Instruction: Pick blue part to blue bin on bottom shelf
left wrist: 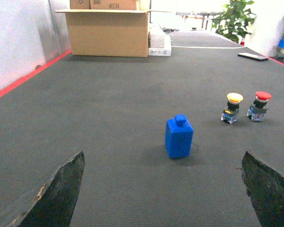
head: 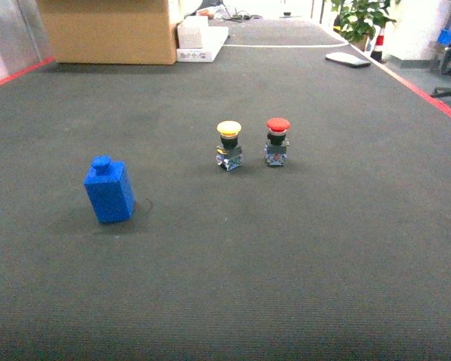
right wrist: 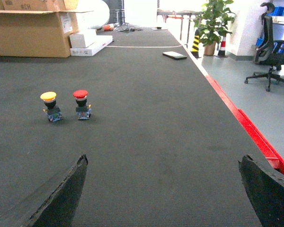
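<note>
Left of centre in your head view, the small blue block-shaped plastic part with a round knob on top [head: 110, 192] stands upright on the dark grey table top [head: 286, 256] (nothing touching it). Right of it stand a yellow-capped push-button [head: 228, 146] and a red-capped push-button [head: 276, 141], side by side. Your left gripper [left wrist: 163, 189] and right gripper [right wrist: 163, 189] both show fingers spread wide at the bottom corners, holding nothing.

Open table top rings the blue part [head: 109, 190]; two push-buttons (yellow [head: 228, 145], red [head: 277, 141]) stand side by side.
</note>
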{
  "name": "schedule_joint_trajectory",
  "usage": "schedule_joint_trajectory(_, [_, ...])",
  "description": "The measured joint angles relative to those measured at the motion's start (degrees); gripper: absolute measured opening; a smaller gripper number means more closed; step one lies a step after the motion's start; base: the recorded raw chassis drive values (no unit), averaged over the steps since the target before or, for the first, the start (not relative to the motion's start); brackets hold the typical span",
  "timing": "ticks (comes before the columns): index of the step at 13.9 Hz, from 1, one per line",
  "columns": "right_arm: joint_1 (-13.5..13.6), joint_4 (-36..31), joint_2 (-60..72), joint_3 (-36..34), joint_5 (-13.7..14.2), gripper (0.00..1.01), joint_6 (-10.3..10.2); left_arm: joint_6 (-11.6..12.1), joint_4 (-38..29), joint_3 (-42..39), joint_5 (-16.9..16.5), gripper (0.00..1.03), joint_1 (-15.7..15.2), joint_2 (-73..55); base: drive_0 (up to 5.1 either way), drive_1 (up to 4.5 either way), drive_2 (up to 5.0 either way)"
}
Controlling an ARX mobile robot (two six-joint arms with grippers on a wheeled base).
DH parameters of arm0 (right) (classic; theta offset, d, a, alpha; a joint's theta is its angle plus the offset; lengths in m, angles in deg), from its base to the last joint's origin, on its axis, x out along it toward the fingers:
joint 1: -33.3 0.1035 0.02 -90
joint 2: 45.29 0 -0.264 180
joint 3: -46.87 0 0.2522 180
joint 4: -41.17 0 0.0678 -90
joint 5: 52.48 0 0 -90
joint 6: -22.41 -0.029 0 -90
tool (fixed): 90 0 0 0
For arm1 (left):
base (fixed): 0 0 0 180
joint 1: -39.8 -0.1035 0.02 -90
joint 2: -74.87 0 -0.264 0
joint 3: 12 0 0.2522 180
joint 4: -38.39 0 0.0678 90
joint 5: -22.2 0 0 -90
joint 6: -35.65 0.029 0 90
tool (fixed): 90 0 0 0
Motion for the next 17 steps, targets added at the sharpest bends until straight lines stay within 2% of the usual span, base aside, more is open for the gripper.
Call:
schedule_joint_trajectory(5, [0.00, 0.00, 0.00, 0.00, -0.02, 0.98, 0.00, 0.00, 0.00, 0.00, 0.02, 0.98, 0.00, 0.00, 0.0, 0.00, 0.0])
schedule_joint_trajectory(6, [0.00, 0.04, 0.00, 0.00, 0.09, 0.98, -0.04, -2.38, 4.66, 2.16, 14.10, 0.98, 6.97, -5.79, 0.0, 0.00, 0.0])
schedule_joint_trajectory(7, [0.00, 0.00, 0.00, 0.00, -0.02, 0.98, -0.02, -4.04, -0.61, 2.75, 24.92, 0.98, 13.70, -15.08, 0.0, 0.00, 0.0])
schedule_joint_trajectory(8, [0.00, 0.02, 0.00, 0.00, 0.00, 0.98, 0.00, -5.20, -9.70, 3.54, 30.73, 0.98, 17.05, -25.00, 0.0, 0.00, 0.0])
schedule_joint_trajectory(10, [0.00, 0.02, 0.00, 0.00, 0.00, 0.98, 0.00, -6.45, -21.00, 7.80, 29.24, 0.98, 18.40, -38.23, 0.0, 0.00, 0.0])
schedule_joint_trajectory(11, [0.00, 0.02, 0.00, 0.00, 0.00, 0.98, 0.00, -7.74, -27.47, 11.26, 26.27, 0.98, 18.43, -47.50, 0.0, 0.00, 0.0])
schedule_joint_trajectory(13, [0.00, 0.02, 0.00, 0.00, -0.02, 0.98, 0.00, -8.22, -36.26, 16.68, 21.00, 0.98, 17.99, -63.36, 0.0, 0.00, 0.0])
schedule_joint_trajectory(17, [0.00, 0.02, 0.00, 0.00, -0.02, 0.98, 0.00, -7.50, -42.03, 27.80, 16.04, 0.98, 17.27, -87.06, 0.0, 0.00, 0.0])
